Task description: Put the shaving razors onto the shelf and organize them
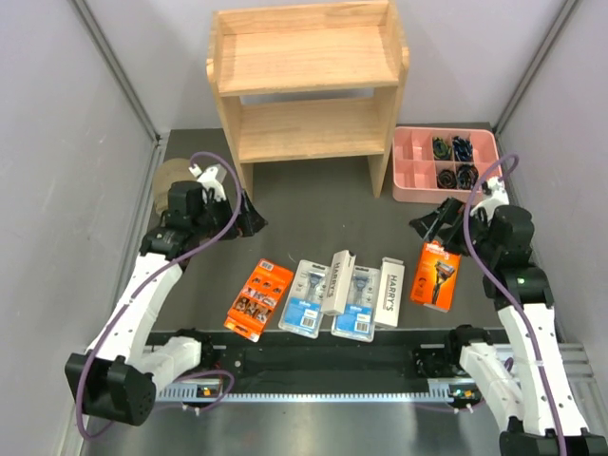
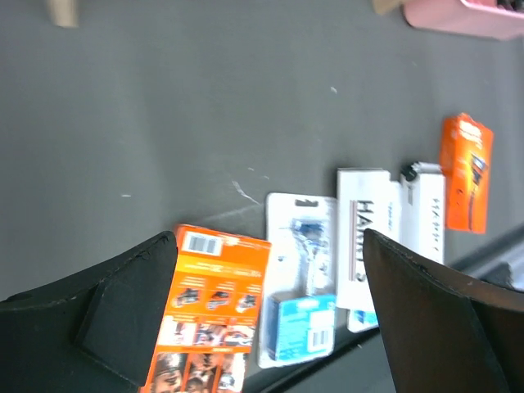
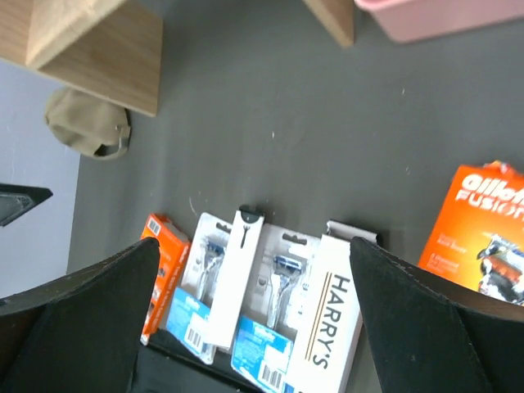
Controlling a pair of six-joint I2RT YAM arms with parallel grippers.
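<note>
In the top view, six flat razor packs [image 1: 337, 285] are laid in a row on the dark table [image 1: 313, 218], well in front of the light-wood two-tier shelf [image 1: 309, 85]. The left claw [image 1: 255, 220] is held behind the row's left end, the right claw [image 1: 427, 223] just behind the right-end orange card pack [image 1: 436, 274]. In the left wrist view, the jaws are spread wide, a clear blue-labelled blister pack [image 2: 299, 246] framed between them. In the right wrist view, the jaws are likewise spread, a long white box [image 3: 233, 278] framed between them

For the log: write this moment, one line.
razor packs: six on table | shelf: bare | left pincer: open | right pincer: open
</note>
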